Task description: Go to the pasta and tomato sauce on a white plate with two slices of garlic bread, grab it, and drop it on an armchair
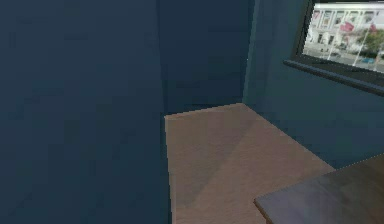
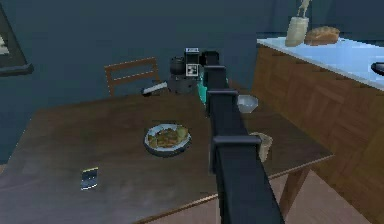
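Note:
A white plate of pasta with sauce and bread sits near the middle of the wooden table. My arm rises from the bottom edge and reaches over the table just right of the plate. At its far end, the gripper shows beyond the plate near the table's far edge. Small things lie on the table around it, so I cannot tell whether it holds anything.
A wooden chair stands behind the table. A small bowl, a cup and a phone-like thing lie on it. A counter with a bottle stands at the right. Ahead are dark blue walls, bare floor, a window and a table corner.

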Controlling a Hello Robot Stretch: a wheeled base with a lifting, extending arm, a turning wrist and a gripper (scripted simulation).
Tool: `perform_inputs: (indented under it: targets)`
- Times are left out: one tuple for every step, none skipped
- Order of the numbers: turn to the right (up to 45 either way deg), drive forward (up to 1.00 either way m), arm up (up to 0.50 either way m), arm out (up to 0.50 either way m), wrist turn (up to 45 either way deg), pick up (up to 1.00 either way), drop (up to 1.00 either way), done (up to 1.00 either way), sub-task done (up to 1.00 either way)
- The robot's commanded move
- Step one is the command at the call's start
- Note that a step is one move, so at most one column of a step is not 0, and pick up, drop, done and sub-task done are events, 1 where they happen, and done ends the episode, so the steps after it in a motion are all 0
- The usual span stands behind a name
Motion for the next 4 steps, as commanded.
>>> perform_inputs:
  targets:
    - [0.0, 0.00, -0.30, 0.00, 0.0, 0.00, 0.00, 0.00, 0.00]
    - [0.0, 0.00, 0.00, 0.00, 0.0, 1.00, 0.00, 0.00, 0.00]
    - [0.0, 0.00, 0.10, 0.00, 0.0, 0.00, 0.00, 0.00, 0.00]
    - [0.0, 0.00, 0.22, 0.00, 0.0, 0.00, 0.00, 0.00, 0.00]
